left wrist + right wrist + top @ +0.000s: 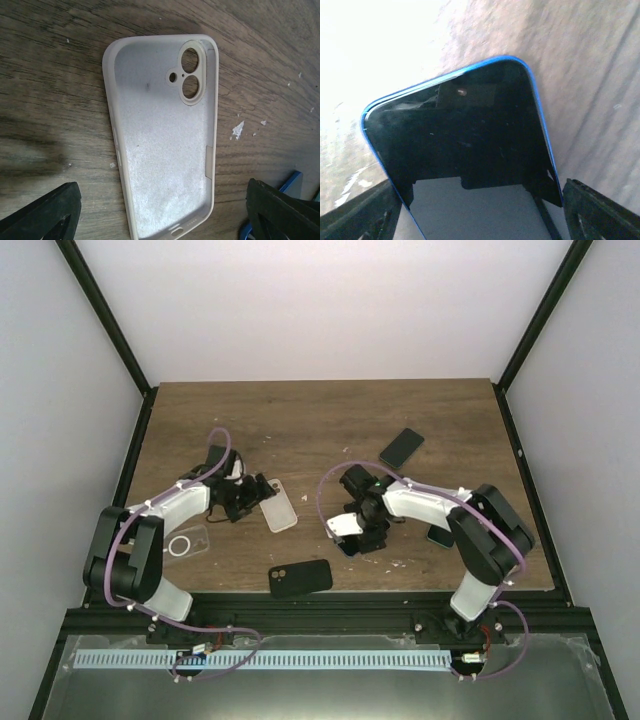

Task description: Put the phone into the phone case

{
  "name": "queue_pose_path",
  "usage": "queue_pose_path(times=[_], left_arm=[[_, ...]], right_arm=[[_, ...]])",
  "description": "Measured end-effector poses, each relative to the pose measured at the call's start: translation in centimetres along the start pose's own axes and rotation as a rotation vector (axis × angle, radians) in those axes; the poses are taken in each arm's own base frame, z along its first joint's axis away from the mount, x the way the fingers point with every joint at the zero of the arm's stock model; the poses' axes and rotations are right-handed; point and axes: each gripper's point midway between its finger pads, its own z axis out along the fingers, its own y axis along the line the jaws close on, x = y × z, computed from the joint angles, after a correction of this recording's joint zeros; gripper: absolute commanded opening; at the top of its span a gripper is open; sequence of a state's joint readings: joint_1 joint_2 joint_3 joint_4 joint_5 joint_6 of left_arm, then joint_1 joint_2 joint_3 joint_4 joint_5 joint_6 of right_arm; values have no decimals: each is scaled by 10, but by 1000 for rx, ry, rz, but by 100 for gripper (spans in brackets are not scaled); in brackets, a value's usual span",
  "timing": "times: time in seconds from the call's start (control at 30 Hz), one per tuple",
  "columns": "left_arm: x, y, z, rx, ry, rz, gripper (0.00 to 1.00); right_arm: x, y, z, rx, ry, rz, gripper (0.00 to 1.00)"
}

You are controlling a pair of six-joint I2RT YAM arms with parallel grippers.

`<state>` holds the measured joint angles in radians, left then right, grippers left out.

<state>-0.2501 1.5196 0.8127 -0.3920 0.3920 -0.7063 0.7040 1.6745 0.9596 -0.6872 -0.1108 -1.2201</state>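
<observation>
Brown wooden bench (330, 415) is filling the middle of the top view, with white walls rising behind it. Left of centre, the left hand (250, 500) is standing wide open over the pale phone case (162, 140), which is lying hollow side up on the wood. Right of centre, the right hand (357, 532) is closing on the blue-edged phone (465, 135) at its long sides, dark screen facing the wrist camera. A black case (300, 577) is lying near the bench's bottom edge.

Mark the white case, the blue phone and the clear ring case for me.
white case (165, 150): left wrist view, on its inner back panel.
blue phone (465, 135): right wrist view, on the dark screen.
clear case (179, 546): top view, on its white ring.
</observation>
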Motion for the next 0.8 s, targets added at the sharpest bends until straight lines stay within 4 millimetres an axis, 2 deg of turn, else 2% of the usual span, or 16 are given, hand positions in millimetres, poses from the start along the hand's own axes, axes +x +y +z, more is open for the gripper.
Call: queue_pose_path(times=[0.23, 0.47, 0.7, 0.77, 0.8], left_arm=[[0, 5, 11, 2, 4, -7, 84], [0, 2, 23, 39, 27, -23, 76], [3, -10, 31, 71, 44, 3, 70], [6, -15, 34, 74, 54, 18, 69], [8, -18, 36, 76, 61, 27, 68]], right_arm=[[-18, -43, 5, 58, -36, 120, 80], [-29, -68, 10, 85, -79, 357, 81], [-25, -96, 16, 62, -114, 660, 84], [-19, -101, 14, 54, -132, 749, 89], [-16, -102, 12, 42, -142, 794, 95]])
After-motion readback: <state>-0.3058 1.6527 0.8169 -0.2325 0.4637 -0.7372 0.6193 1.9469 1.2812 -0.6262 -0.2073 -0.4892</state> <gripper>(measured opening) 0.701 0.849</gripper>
